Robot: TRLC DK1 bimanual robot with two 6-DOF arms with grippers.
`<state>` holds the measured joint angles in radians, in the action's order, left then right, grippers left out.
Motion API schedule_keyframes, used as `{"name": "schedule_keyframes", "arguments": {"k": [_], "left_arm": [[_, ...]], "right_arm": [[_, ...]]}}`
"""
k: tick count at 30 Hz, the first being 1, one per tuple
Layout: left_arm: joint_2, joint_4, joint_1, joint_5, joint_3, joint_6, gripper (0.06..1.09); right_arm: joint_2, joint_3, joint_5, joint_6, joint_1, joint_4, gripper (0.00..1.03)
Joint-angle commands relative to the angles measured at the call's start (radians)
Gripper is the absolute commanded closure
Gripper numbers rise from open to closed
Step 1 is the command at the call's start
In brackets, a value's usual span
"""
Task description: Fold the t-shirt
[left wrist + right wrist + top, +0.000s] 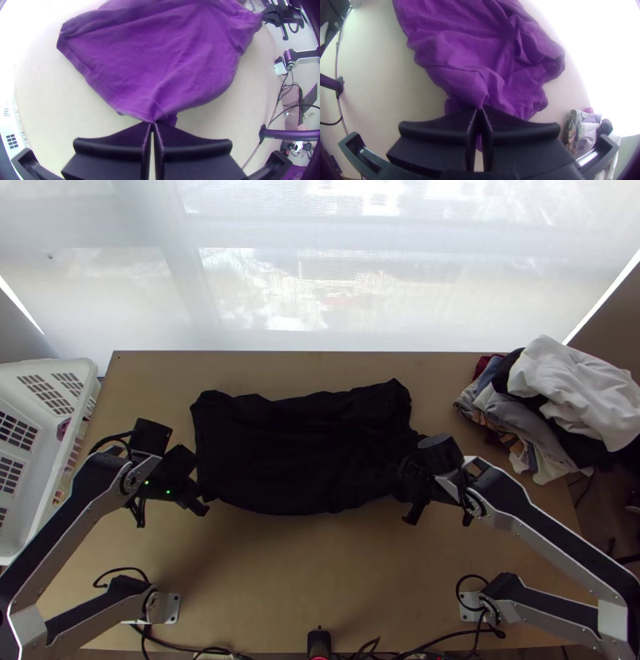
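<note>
The dark t-shirt (304, 448) lies across the middle of the table as a wide, wrinkled shape; it looks purple in the wrist views. At its left end is my left gripper (200, 500); in the left wrist view the left gripper (152, 124) is shut on the shirt's edge (150, 113). By the shirt's right end stands my right gripper (408, 496); in the right wrist view the right gripper (480, 110) is shut on a bunched part of the shirt (473, 90). Which parts of the garment they pinch, I cannot tell.
A white basket (40, 500) stands at the table's left side. A heap of clothes (552, 404) lies at the right back corner. Cables (432, 648) run along the near edge, where a small black device (318, 642) stands. Bare table (296, 572) shows in front of the shirt.
</note>
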<state>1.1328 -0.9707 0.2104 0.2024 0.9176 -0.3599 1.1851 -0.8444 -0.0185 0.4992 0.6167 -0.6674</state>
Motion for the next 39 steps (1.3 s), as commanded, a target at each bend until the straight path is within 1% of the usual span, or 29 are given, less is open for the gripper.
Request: {"name": "schedule_keyframes", "arguments": {"k": [1, 5, 8, 10, 12, 14, 18, 25, 30, 31, 33, 34, 35, 37, 38, 39], "left_arm": [[-0.085, -0.071, -0.054, 0.014, 0.083, -0.005, 1.05], [-0.13, -0.129, -0.095, 0.048, 0.11, -0.022, 1.05], [-0.163, -0.175, -0.118, 0.072, 0.125, -0.042, 1.05], [-0.183, -0.214, -0.118, 0.086, 0.127, -0.054, 1.05], [-0.199, -0.253, -0.118, 0.1, 0.122, -0.07, 1.05], [-0.205, -0.272, -0.118, 0.106, 0.098, -0.077, 1.05], [-0.206, -0.299, -0.118, 0.106, 0.024, -0.111, 1.05], [-0.182, -0.436, -0.106, 0.095, -0.059, -0.208, 1.05], [-0.171, -0.467, -0.108, 0.058, -0.088, -0.244, 1.05], [-0.166, -0.467, -0.106, 0.048, -0.095, -0.258, 1.02], [-0.156, -0.459, -0.112, 0.043, -0.109, -0.264, 0.79], [-0.146, -0.451, -0.12, 0.042, -0.112, -0.263, 0.66], [-0.139, -0.445, -0.129, 0.042, -0.111, -0.261, 0.56], [-0.134, -0.419, -0.151, 0.043, -0.106, -0.266, 0.3], [-0.134, -0.405, -0.161, 0.043, -0.098, -0.266, 0.22], [-0.134, -0.393, -0.174, 0.043, -0.088, -0.266, 0.19]], "right_arm": [[-0.055, -0.143, 0.02, 0.009, -0.009, -0.186, 1.0], [-0.053, -0.229, 0.089, 0.002, 0.011, -0.376, 1.0], [-0.048, -0.266, 0.134, -0.002, 0.049, -0.517, 1.0], [-0.044, -0.272, 0.16, -0.01, 0.081, -0.589, 1.0], [-0.042, -0.266, 0.186, -0.03, 0.114, -0.632, 1.0], [-0.039, -0.246, 0.206, -0.054, 0.14, -0.641, 1.0], [-0.013, -0.182, 0.213, -0.077, 0.186, -0.635, 1.0], [0.011, -0.073, 0.246, -0.076, 0.184, -0.604, 1.0], [0.031, -0.008, 0.265, -0.073, 0.212, -0.598, 1.0], [0.038, 0.001, 0.267, -0.071, 0.213, -0.589, 0.99], [0.042, 0.002, 0.269, -0.073, 0.213, -0.567, 0.86], [0.041, -0.004, 0.267, -0.073, 0.212, -0.554, 0.76], [0.041, -0.015, 0.267, -0.073, 0.21, -0.544, 0.61], [0.042, -0.041, 0.265, -0.07, 0.201, -0.537, 0.22], [0.042, -0.058, 0.265, -0.068, 0.193, -0.532, 0.04], [0.042, -0.076, 0.265, -0.065, 0.181, -0.529, 0.04]]}}
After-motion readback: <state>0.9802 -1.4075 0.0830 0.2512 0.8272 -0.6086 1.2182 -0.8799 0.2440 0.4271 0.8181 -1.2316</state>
